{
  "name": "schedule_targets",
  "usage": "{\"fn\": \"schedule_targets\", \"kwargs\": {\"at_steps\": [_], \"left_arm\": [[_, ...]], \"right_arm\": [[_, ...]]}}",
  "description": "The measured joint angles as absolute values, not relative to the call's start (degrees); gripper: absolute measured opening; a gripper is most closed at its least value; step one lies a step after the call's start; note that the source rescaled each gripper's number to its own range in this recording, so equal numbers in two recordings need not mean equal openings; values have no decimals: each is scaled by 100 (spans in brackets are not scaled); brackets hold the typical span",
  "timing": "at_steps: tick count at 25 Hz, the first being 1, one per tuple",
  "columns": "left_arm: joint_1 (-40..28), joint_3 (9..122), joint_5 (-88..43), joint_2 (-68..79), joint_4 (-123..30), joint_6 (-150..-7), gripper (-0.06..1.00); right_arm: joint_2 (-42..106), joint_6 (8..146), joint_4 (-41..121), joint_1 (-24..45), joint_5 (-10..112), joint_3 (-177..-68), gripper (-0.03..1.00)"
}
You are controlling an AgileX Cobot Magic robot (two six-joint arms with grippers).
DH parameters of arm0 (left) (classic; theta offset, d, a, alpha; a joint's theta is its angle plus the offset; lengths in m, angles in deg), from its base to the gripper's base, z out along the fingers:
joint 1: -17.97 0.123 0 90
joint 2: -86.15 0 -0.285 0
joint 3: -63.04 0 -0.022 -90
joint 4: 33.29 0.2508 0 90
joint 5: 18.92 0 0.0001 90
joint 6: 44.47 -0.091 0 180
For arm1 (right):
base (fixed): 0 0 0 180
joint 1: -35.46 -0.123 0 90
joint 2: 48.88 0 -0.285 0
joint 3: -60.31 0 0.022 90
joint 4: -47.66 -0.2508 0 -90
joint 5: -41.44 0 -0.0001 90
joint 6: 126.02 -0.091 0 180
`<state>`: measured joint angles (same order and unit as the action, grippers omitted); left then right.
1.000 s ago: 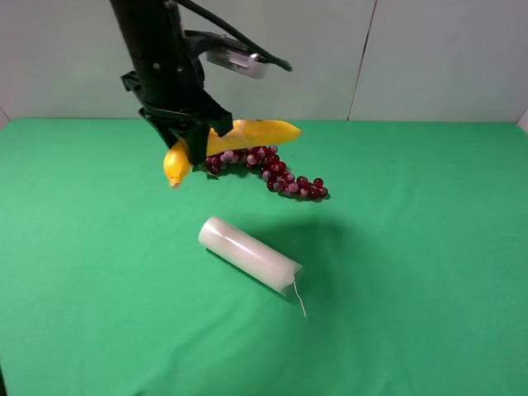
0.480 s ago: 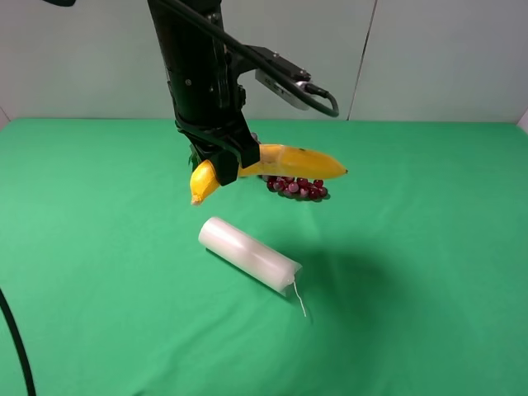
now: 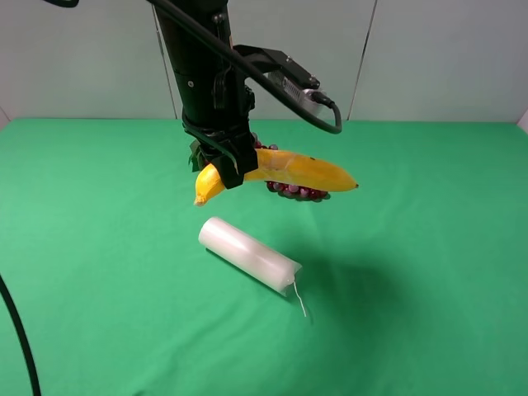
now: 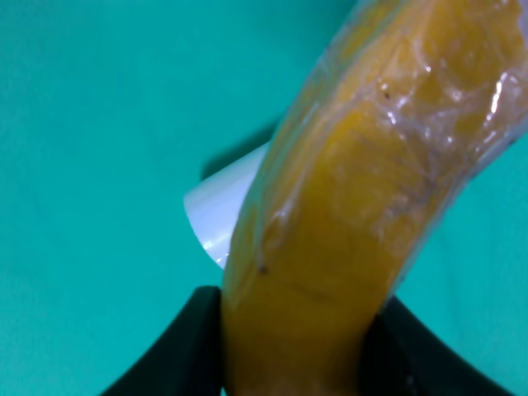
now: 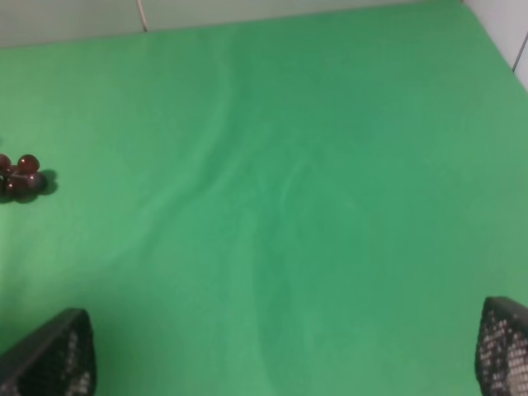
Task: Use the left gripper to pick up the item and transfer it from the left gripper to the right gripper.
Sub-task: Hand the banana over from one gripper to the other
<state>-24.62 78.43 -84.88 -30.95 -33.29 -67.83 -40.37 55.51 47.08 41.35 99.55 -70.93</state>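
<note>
The yellow banana (image 3: 285, 171) hangs in the air above the green cloth, held near its left end by my left gripper (image 3: 221, 163), which is shut on it. In the left wrist view the banana (image 4: 363, 206) fills the frame between the two black fingers (image 4: 186, 346). Its long end points right, over the grapes. My right gripper (image 5: 285, 351) is open and empty; only its two fingertips (image 5: 54, 355) show at the edges of the right wrist view, above bare cloth. The right arm is out of the exterior high view.
A white plastic-wrapped roll (image 3: 247, 254) lies on the green cloth (image 3: 429, 247) below the banana; it also shows in the left wrist view (image 4: 219, 210). A dark red grape bunch (image 3: 301, 191) lies behind the banana, its tip showing in the right wrist view (image 5: 21, 176). Black cables loop from the left arm.
My left gripper has carried the banana to the right and slightly down. The banana now covers more of the grape bunch. The roll has not moved.
</note>
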Motion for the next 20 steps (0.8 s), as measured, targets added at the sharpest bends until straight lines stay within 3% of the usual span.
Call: {"fn": "schedule_targets", "kwargs": {"at_steps": [14,20], "left_arm": [[-2462,7843,-8403,-3095,-3329,-6956,0],[-2462,7843,-8403,-3095,-3329,-6956,0]], "right_arm": [[-3320,5398,4630,4135,9928,-7235,100],[-2651,5275,3640,4135,9525,-7561,100]]}}
